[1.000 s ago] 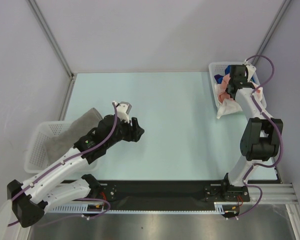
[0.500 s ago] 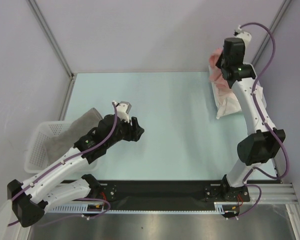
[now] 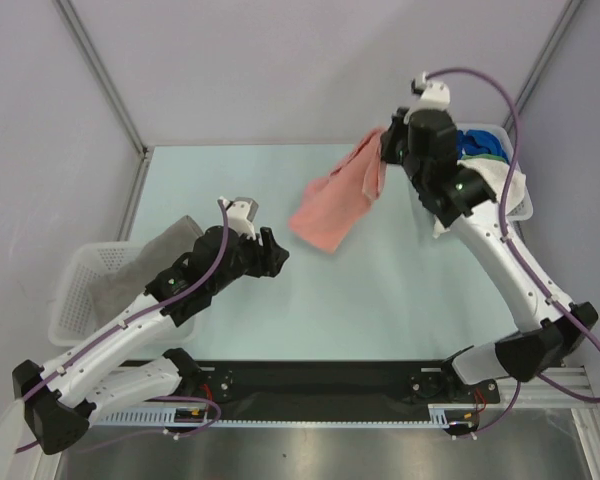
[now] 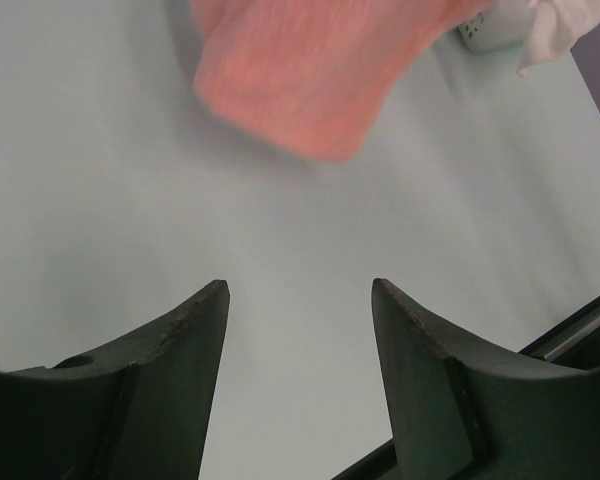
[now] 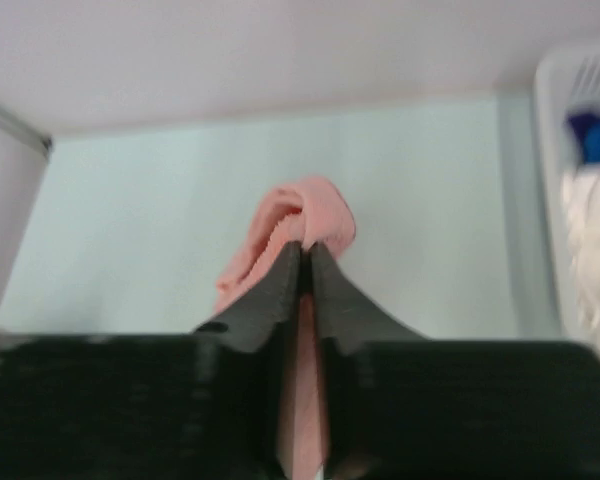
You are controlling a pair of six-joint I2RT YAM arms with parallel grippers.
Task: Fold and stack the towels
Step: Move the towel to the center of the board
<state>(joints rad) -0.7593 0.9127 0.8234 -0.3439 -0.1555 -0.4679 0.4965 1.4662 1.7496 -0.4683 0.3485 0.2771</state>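
The salmon pink towel (image 3: 332,205) hangs in the air over the far middle of the table (image 3: 380,290). Its gripped upper end is hidden behind the right end effector (image 3: 382,150) in the overhead view. Its free lower corner dangles to the left of and below that end effector, clear of the table top. The right end effector's fingers are pressed together on the cloth. The blurred right wrist view shows this plainly: pink fabric (image 5: 300,215) bunches just past the fingertips (image 5: 306,245) and runs back between the fingers.

The left wrist view catches only the towel's soft-focus lower end (image 4: 300,70), its top cut off by the frame. The towel hangs ahead of the left end effector (image 4: 300,290), whose fingers stand spread and hold nothing. From above, the left end effector (image 3: 275,255) is held well above the table, near the towel's lower corner but apart from it.

Behind the right arm, the right basket (image 3: 515,185) holds a blue towel (image 3: 477,140) and a white towel (image 3: 490,175), both partly screened by the arm. At the left, a grey towel (image 3: 145,262) spills from the left basket (image 3: 75,300) onto the table, partly covered by the left arm. Neither wrist view shows it.
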